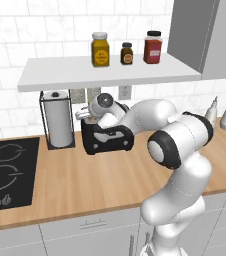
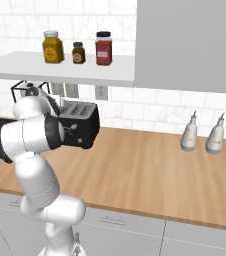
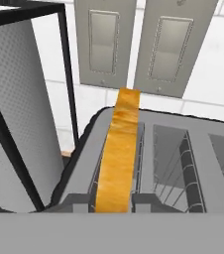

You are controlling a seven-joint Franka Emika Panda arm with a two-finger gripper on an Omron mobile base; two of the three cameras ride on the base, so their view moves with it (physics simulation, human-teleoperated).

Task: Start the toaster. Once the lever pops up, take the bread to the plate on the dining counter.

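The arm hides part of the toaster (image 1: 107,139); the gripper's (image 3: 113,206) narrowed jaws pinch the bread (image 3: 118,149) standing in its slot.

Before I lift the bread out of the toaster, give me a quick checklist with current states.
1. bread standing up out of the toaster slot: ok.
2. gripper lined up over the slice, hand view looks straight along the crust: ok.
3. gripper shut on the bread: cannot tell, fingertips hidden.
4. Neighbouring slot vacant, wires visible: ok.
5. paper-towel holder close beside the toaster, watch it during the lift: not ok.
6. shelf overhangs the toaster, limited headroom: not ok.
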